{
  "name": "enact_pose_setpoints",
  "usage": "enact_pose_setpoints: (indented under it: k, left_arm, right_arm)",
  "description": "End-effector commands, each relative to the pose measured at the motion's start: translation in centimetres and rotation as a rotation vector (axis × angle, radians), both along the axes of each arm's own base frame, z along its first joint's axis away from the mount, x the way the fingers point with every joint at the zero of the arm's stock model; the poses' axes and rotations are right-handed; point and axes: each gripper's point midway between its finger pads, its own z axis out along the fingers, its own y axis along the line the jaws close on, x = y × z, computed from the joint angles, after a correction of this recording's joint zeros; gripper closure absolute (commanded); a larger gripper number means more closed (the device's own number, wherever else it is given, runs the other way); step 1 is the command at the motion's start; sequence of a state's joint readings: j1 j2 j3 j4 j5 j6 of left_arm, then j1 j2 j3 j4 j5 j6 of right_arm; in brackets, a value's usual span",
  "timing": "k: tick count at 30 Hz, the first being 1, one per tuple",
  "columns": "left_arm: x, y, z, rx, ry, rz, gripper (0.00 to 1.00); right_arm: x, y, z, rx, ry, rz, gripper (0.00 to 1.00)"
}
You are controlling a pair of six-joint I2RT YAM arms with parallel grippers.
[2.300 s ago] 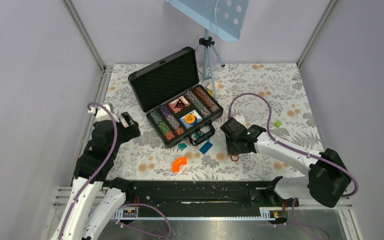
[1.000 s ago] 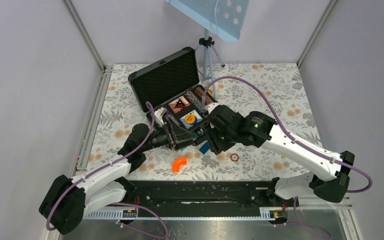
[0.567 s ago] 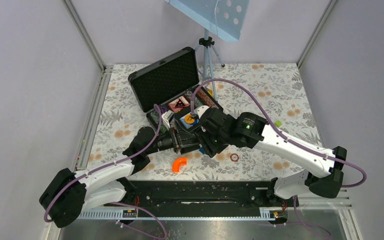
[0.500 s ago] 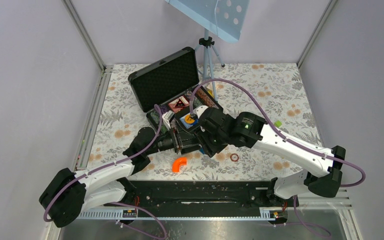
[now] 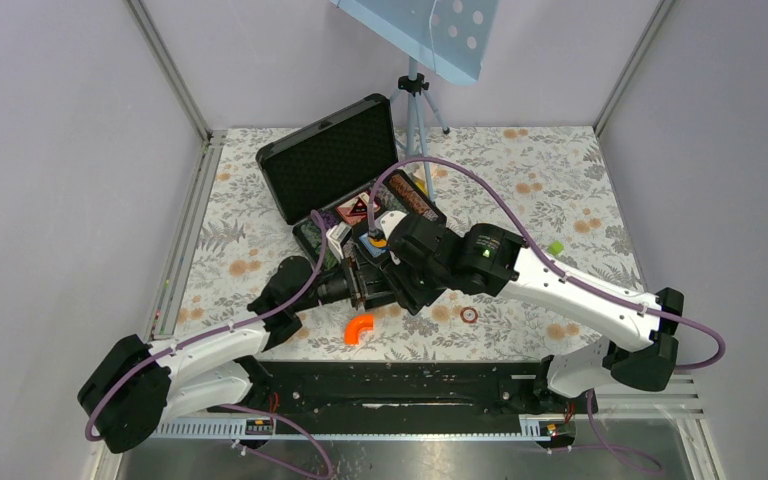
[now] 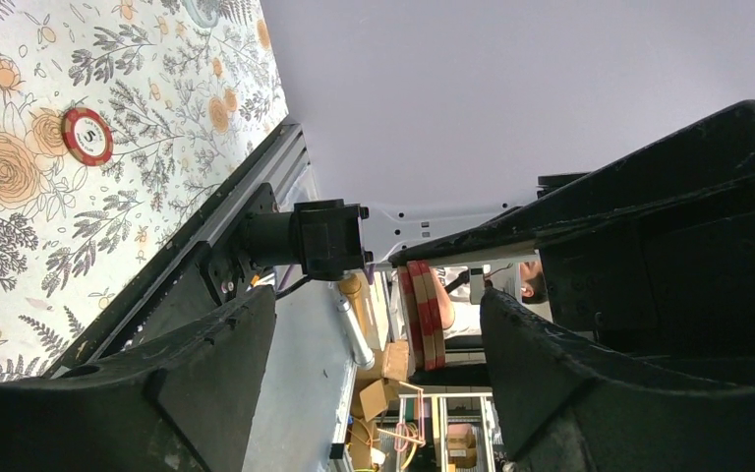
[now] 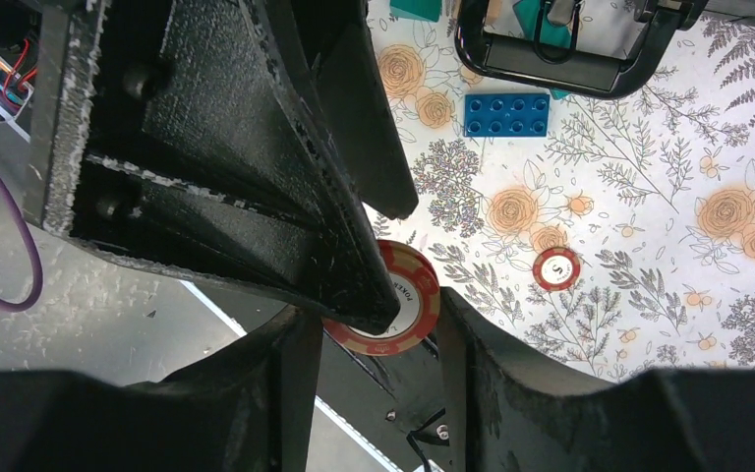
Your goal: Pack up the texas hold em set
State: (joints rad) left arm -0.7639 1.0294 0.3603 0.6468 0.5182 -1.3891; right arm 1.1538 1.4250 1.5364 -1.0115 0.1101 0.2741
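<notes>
**Right gripper [image 7: 378, 317] pinches a small stack of red chips [image 7: 415, 295] at the front of the case**

Its two fingers are closed on the stack's rim, one on each side, and hold it clear of the table [image 5: 560, 180]. The left gripper [image 6: 378, 324] meets it tip to tip with its jaws wide. From the left wrist the stack shows edge-on in that gap and touches neither finger. From the right wrist one left finger overlaps part of the stack's face.

Just beyond the two grippers the black briefcase [image 5: 332, 165] lies open on the flowered cloth, its lid raised toward the far left. Chip rows [image 5: 412, 198] and a red card deck [image 5: 358, 207] sit in its foam. From above, both arms cover its near edge; the right wrist view shows its handle [image 7: 551, 74].

A loose red chip [image 5: 469, 314] lies flat on the cloth to the right of the grippers. A blue block [image 7: 506, 115] lies just beside the handle. An orange curved piece [image 5: 359, 328] lies nearer the arms' bases.
</notes>
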Motion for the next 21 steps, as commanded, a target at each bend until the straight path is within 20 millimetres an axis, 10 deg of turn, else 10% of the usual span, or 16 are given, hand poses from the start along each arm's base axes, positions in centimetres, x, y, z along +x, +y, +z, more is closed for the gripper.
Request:
enact_pose_setpoints:
  k: [1, 21]
  left_arm:
    - [0.2, -0.3, 3.4, -0.086, -0.076, 0.009, 0.26]
    - [-1.0, -0.7, 4.4, -0.123, -0.089, -0.015, 0.46]
  right_arm:
    - [0.0, 0.9, 1.6, 0.041, -0.033, 0.039, 1.00]
    - [0.5, 1.5, 1.8, 0.024, -0.081, 0.094, 1.00]
